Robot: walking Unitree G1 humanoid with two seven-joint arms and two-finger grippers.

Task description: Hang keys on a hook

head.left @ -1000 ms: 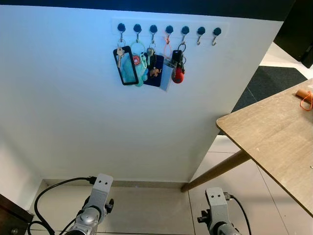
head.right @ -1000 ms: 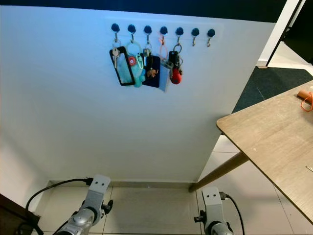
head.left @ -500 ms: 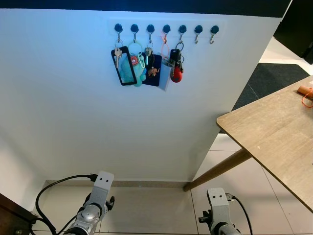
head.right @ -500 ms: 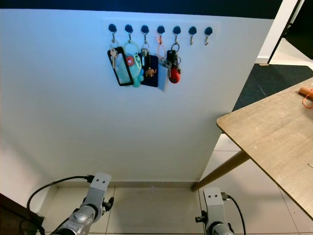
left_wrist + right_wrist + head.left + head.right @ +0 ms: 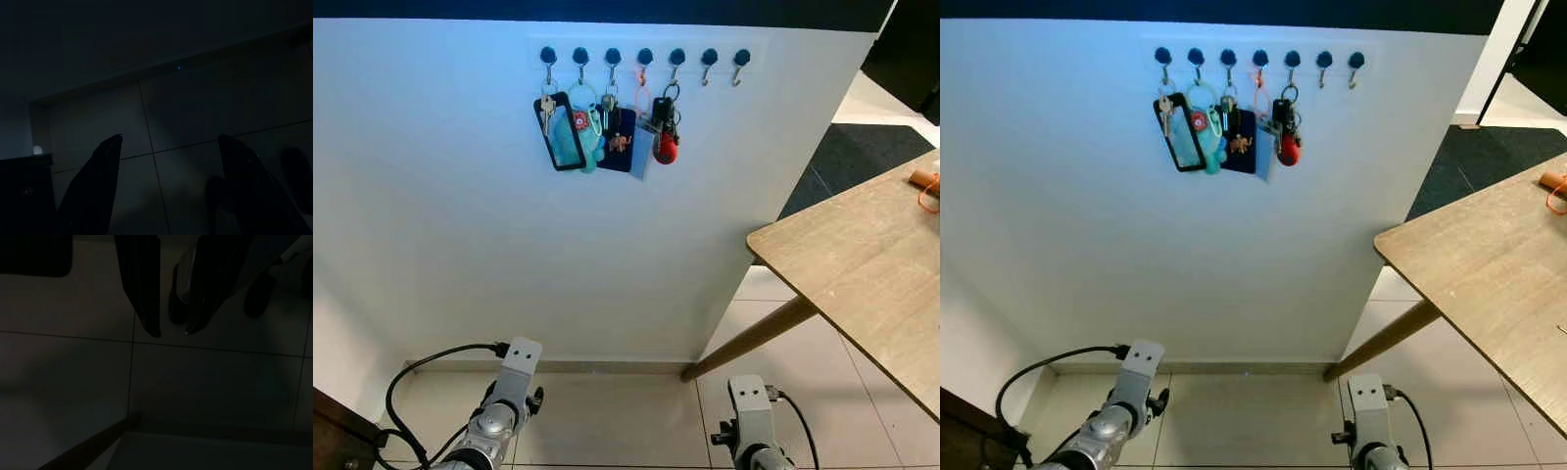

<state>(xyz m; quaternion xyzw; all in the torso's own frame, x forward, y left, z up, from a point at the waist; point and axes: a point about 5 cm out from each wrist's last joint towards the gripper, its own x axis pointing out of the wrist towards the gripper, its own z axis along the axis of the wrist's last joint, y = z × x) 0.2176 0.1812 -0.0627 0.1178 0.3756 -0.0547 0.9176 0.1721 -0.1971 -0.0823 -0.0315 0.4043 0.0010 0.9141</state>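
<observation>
Hanging low at the near edge of the scene, both silver arms sit idle above the pale tiled floor point(image 5: 626, 431). The left hand point(image 5: 168, 142) points down at the dim tiles, its two black fingers point(image 5: 95, 186) spread well apart with nothing between them. The right hand point(image 5: 173, 333) also points at the floor, its fingers point(image 5: 144, 289) drawn close together with only a thin gap, and whether anything is held between them I cannot tell in the dark view. On the far white wall point(image 5: 460, 225) runs a row of seven dark round-headed metal hooks point(image 5: 644, 61). The five left hooks carry key bunches: a silver key with a black-framed rectangular tag point(image 5: 560, 131), a teal ring with a teal fob point(image 5: 590, 125), a dark blue card holder point(image 5: 620, 145), an orange loop with a pale tag point(image 5: 644, 137), and a red rounded fob with black keys point(image 5: 666, 137). The two rightmost hooks point(image 5: 724, 64) hang bare. To the right stands a light wooden tabletop point(image 5: 862, 264) on a slanted leg, with a small orange looped item point(image 5: 924, 191) near its far right edge.
</observation>
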